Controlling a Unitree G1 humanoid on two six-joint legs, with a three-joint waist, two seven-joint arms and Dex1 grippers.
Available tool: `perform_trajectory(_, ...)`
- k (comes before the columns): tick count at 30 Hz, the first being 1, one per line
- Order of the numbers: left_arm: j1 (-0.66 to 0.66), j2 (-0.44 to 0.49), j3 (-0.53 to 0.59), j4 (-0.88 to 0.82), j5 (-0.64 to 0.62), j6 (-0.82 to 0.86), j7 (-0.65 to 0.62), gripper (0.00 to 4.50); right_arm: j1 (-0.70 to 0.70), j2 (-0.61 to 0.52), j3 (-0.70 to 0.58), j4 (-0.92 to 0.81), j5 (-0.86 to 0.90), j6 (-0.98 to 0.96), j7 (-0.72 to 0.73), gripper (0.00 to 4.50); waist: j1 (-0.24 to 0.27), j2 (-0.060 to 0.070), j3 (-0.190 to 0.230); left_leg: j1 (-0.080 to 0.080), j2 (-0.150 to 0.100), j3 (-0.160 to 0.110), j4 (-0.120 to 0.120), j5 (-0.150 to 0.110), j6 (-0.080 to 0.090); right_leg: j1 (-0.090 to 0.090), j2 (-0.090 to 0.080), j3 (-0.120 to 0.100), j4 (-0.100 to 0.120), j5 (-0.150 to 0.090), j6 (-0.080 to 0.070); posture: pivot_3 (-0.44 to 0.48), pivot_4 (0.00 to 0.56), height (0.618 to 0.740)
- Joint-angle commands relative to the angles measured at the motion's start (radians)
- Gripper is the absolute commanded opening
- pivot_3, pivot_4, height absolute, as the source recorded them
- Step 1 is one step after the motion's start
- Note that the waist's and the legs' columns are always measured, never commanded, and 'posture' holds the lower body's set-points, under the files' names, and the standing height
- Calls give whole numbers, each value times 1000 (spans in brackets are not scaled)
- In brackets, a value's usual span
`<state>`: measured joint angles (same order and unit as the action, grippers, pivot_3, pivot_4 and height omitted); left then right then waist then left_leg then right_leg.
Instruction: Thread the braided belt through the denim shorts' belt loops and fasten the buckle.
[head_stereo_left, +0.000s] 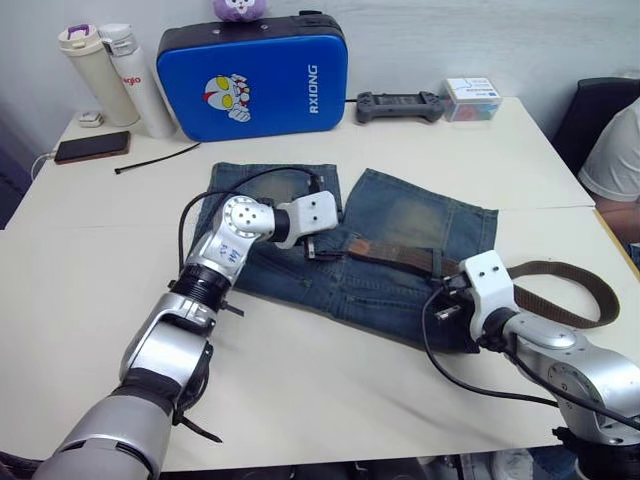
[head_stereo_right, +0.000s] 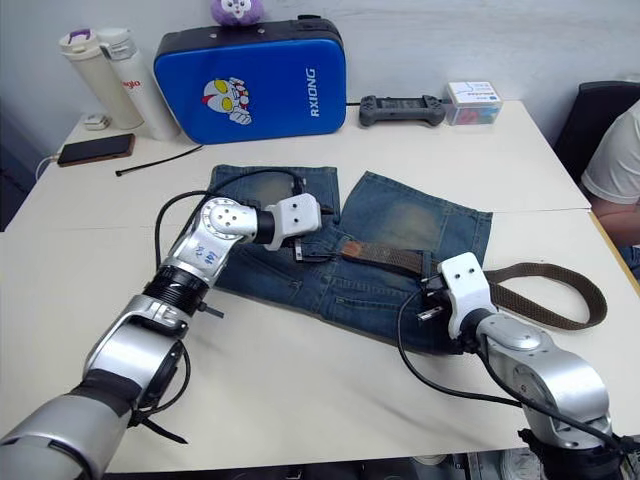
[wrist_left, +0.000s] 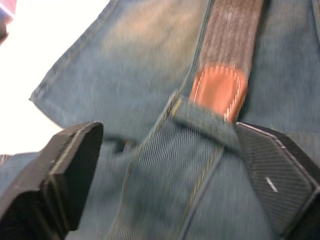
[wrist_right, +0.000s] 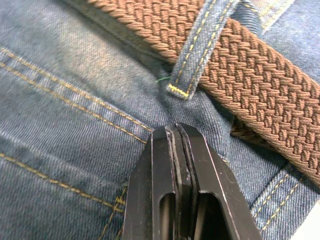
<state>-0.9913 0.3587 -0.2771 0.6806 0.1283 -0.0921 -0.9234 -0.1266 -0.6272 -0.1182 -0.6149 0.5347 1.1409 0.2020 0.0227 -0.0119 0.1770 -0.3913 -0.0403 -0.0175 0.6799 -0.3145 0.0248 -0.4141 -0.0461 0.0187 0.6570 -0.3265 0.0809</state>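
Observation:
The denim shorts (head_stereo_left: 400, 215) lie flat on the white table (head_stereo_left: 90, 260), waistband toward me. The braided belt (head_stereo_left: 395, 256) runs along the waistband, and its free length curls in a loop (head_stereo_left: 575, 290) off the right side. My left gripper (wrist_left: 172, 160) is open, its fingers standing either side of a belt loop (wrist_left: 200, 125) where the belt's tan tip (wrist_left: 218, 87) meets it. My right gripper (wrist_right: 175, 132) is shut, its tips pressed on the denim just below another belt loop (wrist_right: 195, 60) that the belt (wrist_right: 250, 75) passes under. The buckle is hidden.
At the table's far edge stand a blue case (head_stereo_left: 255, 75), two bottles (head_stereo_left: 95, 75), a phone (head_stereo_left: 92, 147), a black cable tie (head_stereo_left: 155, 158), a controller (head_stereo_left: 400, 105) and a small box (head_stereo_left: 470, 98). A person (head_stereo_left: 615, 150) sits at the right.

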Motion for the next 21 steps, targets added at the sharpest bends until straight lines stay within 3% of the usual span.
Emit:
perform_trajectory(1,-24,34,90,-57,-124,130,-106,4491,9,-114,25,-104,5,-73,141,0,0,0,0,0,0,0,0,0,0,0,0,0,0,0,0,0,150,738)
perform_trajectory(8,41,95,167,-265,-297,429,-245,4491,-29,-281,6,-168,2,-308,394,0,-1,0,0,-1,0,0,0,0,0,-1,0,0,0,0,0,0,150,738)
perform_trajectory(12,100,127,164,-395,-341,540,-269,4500,-36,-375,59,-206,6,-334,516,1421,-1,0,0,-1,0,0,1,0,0,-1,0,0,0,0,0,0,150,738)
perform_trajectory(17,148,151,167,-486,-366,608,-253,4500,-21,-435,245,-153,-232,-535,551,3807,2,0,0,-1,0,-1,1,0,0,0,0,0,-1,0,0,0,150,738)
perform_trajectory(21,189,179,161,-548,-380,641,-259,4500,-12,-397,336,-115,-311,-576,551,3807,0,0,0,-1,0,-1,2,-1,-1,0,0,0,-1,0,0,0,150,738)
